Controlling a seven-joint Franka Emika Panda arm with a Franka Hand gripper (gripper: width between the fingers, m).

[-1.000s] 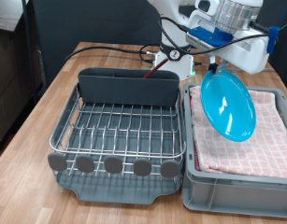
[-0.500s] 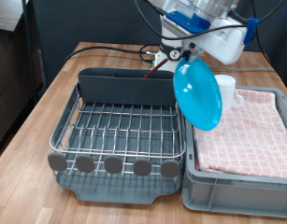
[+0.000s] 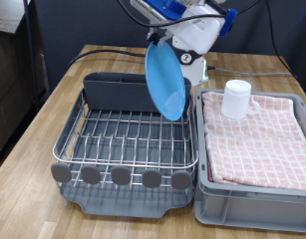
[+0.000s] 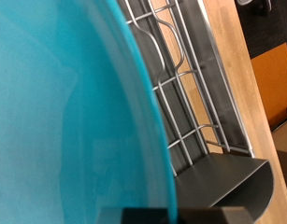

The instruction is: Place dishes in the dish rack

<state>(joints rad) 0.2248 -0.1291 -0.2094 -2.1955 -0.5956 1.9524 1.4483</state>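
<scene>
My gripper [image 3: 168, 46] is shut on the top edge of the light-blue plate [image 3: 164, 82], which hangs on edge above the right part of the silver wire dish rack [image 3: 123, 139], just in front of its dark grey caddy [image 3: 118, 93]. In the wrist view the plate [image 4: 68, 112] fills most of the picture, with the rack wires [image 4: 194, 84] behind it. The white mug [image 3: 237, 98] stands upside down on the pink checkered cloth in the grey bin [image 3: 254, 194]. The wooden spoon is out of view.
The rack sits on a grey plastic tray [image 3: 123, 197] on a wooden table [image 3: 53, 110]. The cloth-lined bin stands right beside the rack at the exterior view's right. Cables and a white device [image 3: 188, 68] lie behind the caddy.
The arm has carried the plate from above the cloth-lined bin leftwards to above the rack. The mug, hidden before, now shows in the bin.
</scene>
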